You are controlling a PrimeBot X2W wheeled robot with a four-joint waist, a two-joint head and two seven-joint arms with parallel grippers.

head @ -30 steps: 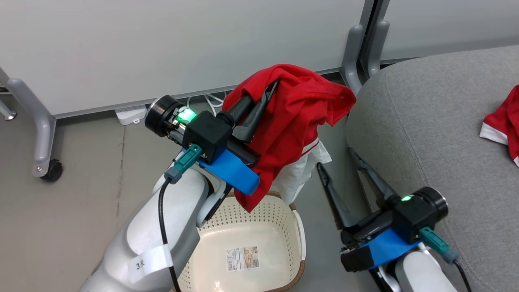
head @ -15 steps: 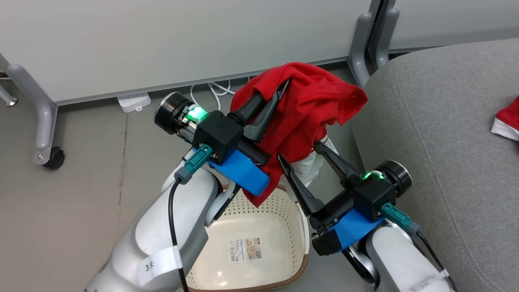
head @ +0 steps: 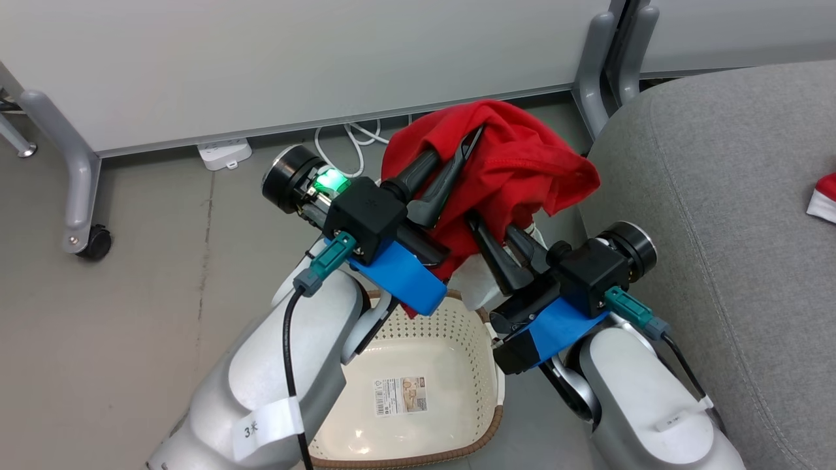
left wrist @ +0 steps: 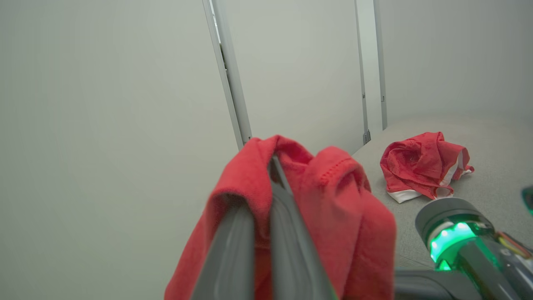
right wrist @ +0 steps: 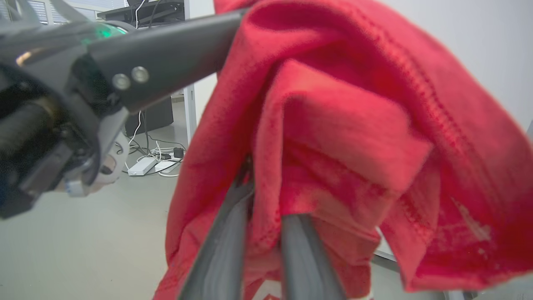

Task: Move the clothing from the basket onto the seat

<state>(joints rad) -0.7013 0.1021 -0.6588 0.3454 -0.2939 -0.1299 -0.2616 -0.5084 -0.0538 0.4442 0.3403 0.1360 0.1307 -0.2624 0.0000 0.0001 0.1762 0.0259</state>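
One piece of the clothing, a red garment, hangs above the basket with my left gripper shut on its top fold. The left wrist view has that gripper closed with red cloth draped over the fingers. My right gripper reaches up under the garment, its tips buried in the cloth. Seen from the right wrist, the gripper is pinching a fold of the red garment. A second red garment lies on the grey seat. The basket holds only its paper label.
The white partition wall's grey leg with a caster stands at the left, and another grey post is beside the seat. A power strip and white cables lie on the floor by the wall.
My right gripper has moved left from beside the seat and closed on the hanging garment. The left gripper keeps its hold; the camera has shifted a little.
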